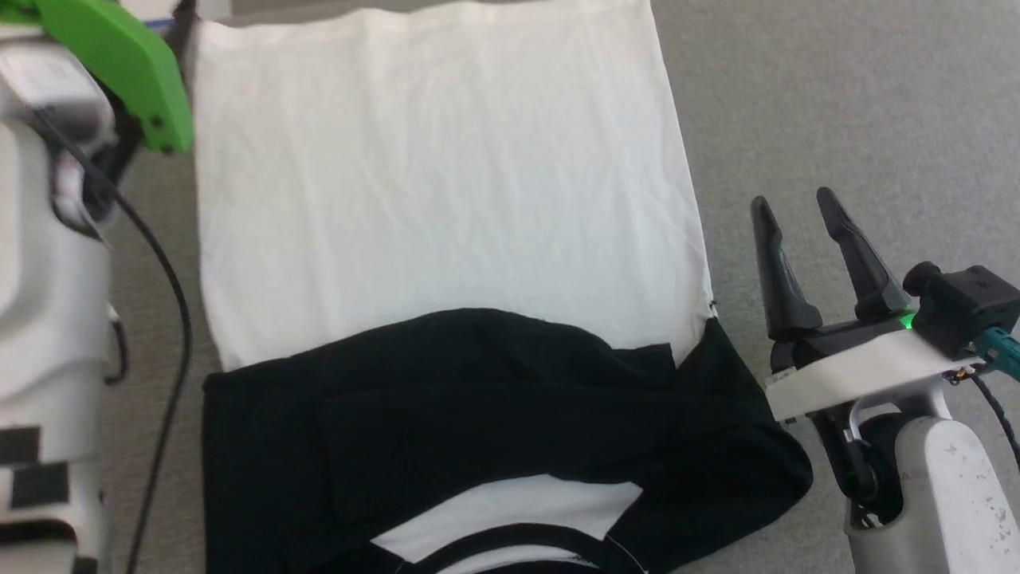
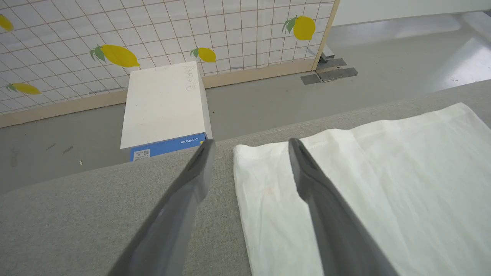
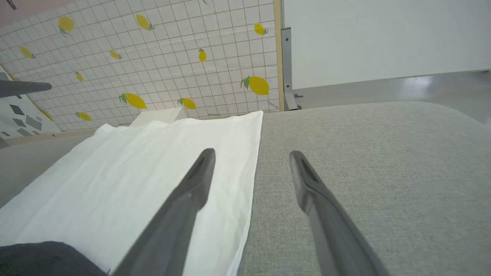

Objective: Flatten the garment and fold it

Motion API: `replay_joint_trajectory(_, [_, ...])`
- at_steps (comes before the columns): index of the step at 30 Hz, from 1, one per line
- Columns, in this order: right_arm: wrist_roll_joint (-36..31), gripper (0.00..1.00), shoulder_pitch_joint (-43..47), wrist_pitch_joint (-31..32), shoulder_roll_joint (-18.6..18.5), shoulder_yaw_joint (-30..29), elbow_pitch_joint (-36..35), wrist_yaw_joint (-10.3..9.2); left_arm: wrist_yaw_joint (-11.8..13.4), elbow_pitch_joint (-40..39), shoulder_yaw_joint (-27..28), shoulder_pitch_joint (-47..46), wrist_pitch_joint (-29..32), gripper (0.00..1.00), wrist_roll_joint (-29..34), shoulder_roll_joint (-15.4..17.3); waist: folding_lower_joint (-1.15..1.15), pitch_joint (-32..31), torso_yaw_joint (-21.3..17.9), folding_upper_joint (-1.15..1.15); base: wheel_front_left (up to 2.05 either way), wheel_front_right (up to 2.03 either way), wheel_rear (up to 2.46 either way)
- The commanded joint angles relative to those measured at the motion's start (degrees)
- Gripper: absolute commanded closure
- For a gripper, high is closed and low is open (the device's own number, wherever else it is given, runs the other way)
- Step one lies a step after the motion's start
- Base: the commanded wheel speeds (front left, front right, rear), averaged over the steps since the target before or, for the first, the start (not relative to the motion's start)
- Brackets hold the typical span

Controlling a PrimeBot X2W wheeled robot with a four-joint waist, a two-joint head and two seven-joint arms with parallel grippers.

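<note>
Two hands are spread wide and neither one holds anything. The garment [image 1: 446, 199] lies flat on the grey worktop [image 1: 861, 96], its white body stretched away from the robot and lightly wrinkled. Its black sleeves [image 1: 478, 399] are folded across the near end, and a white patch and a curve of black collar [image 1: 518, 538] show at the near edge. The right hand [image 1: 793, 199] is over bare worktop just beside the garment's right edge, fingers pointing away from the robot. The left hand [image 2: 251, 141] is at the garment's far left corner, with one finger over white cloth and the other over worktop. Beyond the worktop's far edge stands a white box [image 2: 163, 103] with a blue side, in front of a lemon-patterned partition [image 2: 57, 34].
</note>
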Motion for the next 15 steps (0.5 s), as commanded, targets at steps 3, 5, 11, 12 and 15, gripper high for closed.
replay_joint_trajectory(3, [1.9, 0.00, -1.9, -1.5, 0.1, 0.9, 0.6, -0.09, 2.1, 0.8, 0.5, -6.0, 6.5, 0.00, 0.4, 1.9, 0.00, 9.2, -7.3, 0.00, 0.00, 0.00, 0.00])
replay_joint_trajectory(5, [2.9, 0.00, -2.6, -2.3, 0.2, 1.5, 1.2, -0.09, 3.8, 1.5, 0.4, -8.2, 10.6, 0.00, 1.2, 2.9, 0.00, 10.6, -8.3, 0.00, 0.00, 0.00, 0.00])
replay_joint_trajectory(11, [4.8, 0.00, -3.8, -4.7, 0.2, 3.3, 2.5, -0.09, 9.2, 0.9, 0.3, -10.4, 22.7, 0.00, 3.7, 5.5, 0.00, 13.3, -10.6, 0.00, 0.00, 0.00, 0.00])
replay_joint_trajectory(12, [5.0, 0.00, -4.0, -5.0, 0.2, 3.5, 2.7, -0.09, 9.9, 0.3, 0.3, -10.4, 24.3, 0.00, 4.1, 6.0, 0.00, 13.7, -10.9, 0.00, 0.00, 0.00, 0.00])
replay_joint_trajectory(15, [5.4, 0.00, -4.3, -5.6, 0.2, 4.0, 3.1, -0.09, 11.6, -1.6, 0.4, -10.3, 27.1, 0.00, 5.3, 7.4, 0.00, 14.5, -11.5, 0.00, 0.00, 0.00, 0.00])
